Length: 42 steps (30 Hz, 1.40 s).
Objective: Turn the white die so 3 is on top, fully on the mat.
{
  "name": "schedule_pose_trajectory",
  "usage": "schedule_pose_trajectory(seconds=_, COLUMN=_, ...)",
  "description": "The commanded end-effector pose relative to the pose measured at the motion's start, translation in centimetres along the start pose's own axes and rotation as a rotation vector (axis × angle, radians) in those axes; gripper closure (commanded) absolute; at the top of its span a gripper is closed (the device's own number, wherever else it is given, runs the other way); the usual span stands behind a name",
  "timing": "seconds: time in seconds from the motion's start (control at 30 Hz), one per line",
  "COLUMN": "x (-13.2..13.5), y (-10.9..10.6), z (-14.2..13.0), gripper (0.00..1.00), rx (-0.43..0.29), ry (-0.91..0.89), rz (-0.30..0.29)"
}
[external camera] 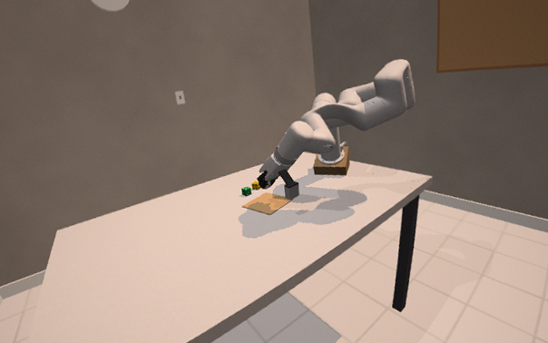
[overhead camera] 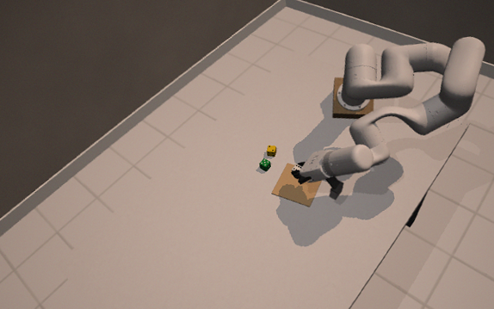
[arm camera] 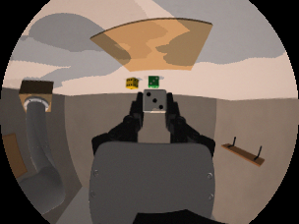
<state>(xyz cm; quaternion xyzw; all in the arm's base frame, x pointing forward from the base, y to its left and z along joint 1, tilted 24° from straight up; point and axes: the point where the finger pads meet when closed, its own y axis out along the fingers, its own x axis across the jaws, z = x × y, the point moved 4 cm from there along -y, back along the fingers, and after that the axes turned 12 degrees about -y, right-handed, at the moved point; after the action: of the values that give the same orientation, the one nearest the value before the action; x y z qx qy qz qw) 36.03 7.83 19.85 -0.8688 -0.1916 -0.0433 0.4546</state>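
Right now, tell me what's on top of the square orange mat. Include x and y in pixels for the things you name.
Only shadow shows on the flat orange mat (overhead camera: 283, 183) (external camera: 259, 204) (arm camera: 148, 41); in the top view, the gripper and arm cover part of it.

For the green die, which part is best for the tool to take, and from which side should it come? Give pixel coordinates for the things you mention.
I would grip the green die (overhead camera: 264, 165) (external camera: 245, 191) (arm camera: 153, 82) by two opposite side faces, coming from above. It is a small cube lying flat. The yellow die (overhead camera: 271, 150) (external camera: 256, 185) (arm camera: 132, 83) is close beside it, so the fingers should probably avoid that gap.
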Motion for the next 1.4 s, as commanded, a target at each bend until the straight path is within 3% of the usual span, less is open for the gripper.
schedule_pose_trajectory(seconds=0.0, x=-0.1, y=-0.7, z=-0.6, gripper=0.73, rx=0.001, ry=0.001, rz=-0.001)
schedule_pose_trajectory(seconds=0.47, x=-0.1, y=-0.7, z=-0.7, gripper=0.73, rx=0.016, ry=0.001, rz=-0.003)
schedule_pose_trajectory(seconds=0.73, x=-0.4, y=-0.6, z=-1.9, gripper=0.73, rx=0.227, ry=0.0, rz=-0.048)
schedule_pose_trajectory(seconds=1.03, x=-0.5, y=-0.5, z=-2.2, gripper=0.73, rx=0.272, ry=0.0, rz=-0.058)
schedule_pose_trajectory(seconds=1.3, x=-0.7, y=0.0, z=-3.3, gripper=0.73, rx=0.483, ry=-0.001, rz=-0.101)
schedule_pose_trajectory(seconds=1.37, x=-0.7, y=0.0, z=-3.3, gripper=0.73, rx=0.483, ry=-0.001, rz=-0.101)
